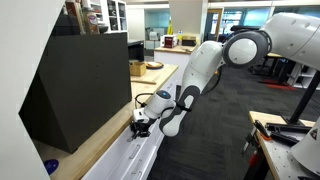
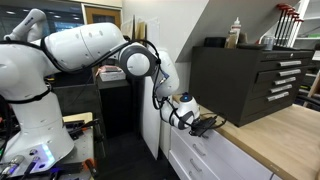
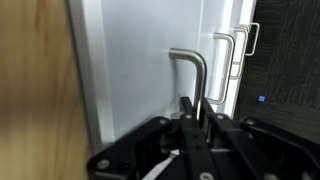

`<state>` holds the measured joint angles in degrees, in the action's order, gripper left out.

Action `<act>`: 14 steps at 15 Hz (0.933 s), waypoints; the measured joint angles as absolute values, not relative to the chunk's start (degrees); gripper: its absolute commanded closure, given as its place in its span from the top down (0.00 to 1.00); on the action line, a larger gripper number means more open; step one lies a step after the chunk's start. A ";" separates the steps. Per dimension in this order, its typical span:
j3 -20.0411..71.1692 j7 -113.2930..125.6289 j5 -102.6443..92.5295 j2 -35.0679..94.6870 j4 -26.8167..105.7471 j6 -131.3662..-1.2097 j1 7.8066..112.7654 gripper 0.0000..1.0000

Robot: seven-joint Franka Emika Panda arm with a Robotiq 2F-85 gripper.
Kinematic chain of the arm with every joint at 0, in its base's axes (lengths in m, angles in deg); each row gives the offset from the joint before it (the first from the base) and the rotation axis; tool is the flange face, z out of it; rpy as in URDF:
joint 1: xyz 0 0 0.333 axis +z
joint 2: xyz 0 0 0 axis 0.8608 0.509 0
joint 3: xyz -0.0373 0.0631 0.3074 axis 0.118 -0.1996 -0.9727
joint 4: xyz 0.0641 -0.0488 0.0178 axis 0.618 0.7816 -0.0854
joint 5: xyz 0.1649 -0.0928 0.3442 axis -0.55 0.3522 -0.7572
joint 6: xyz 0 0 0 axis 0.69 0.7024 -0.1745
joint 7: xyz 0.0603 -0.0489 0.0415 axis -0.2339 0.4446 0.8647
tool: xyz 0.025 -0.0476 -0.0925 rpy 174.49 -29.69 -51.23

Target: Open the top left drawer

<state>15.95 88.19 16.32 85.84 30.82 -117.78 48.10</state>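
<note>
The top left drawer (image 3: 135, 70) has a flat white front with a slim silver bar handle (image 3: 190, 57); it sits just under the wooden counter edge. In the wrist view my gripper (image 3: 197, 112) has its two black fingers close together on either side of the handle's bar. In both exterior views the gripper (image 1: 140, 122) (image 2: 207, 125) sits at the cabinet front, right below the counter edge. The white drawer front also shows in the exterior views (image 1: 133, 157) (image 2: 215, 147). The drawer is still shut.
A black tool chest (image 1: 80, 90) (image 2: 250, 78) stands on the wooden counter (image 1: 95, 150) (image 2: 285, 135) above the drawers. Like silver handles (image 3: 230, 60) of other drawer fronts lie beyond. A small blue object (image 1: 50, 166) lies on the counter. Dark carpet floor is beside the cabinet.
</note>
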 measured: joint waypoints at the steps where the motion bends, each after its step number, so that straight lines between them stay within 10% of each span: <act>1: 15.95 88.19 16.32 85.84 30.82 -117.79 48.09 0.02; 14: 17.52 86.28 19.56 85.66 35.84 -127.93 47.43 0.02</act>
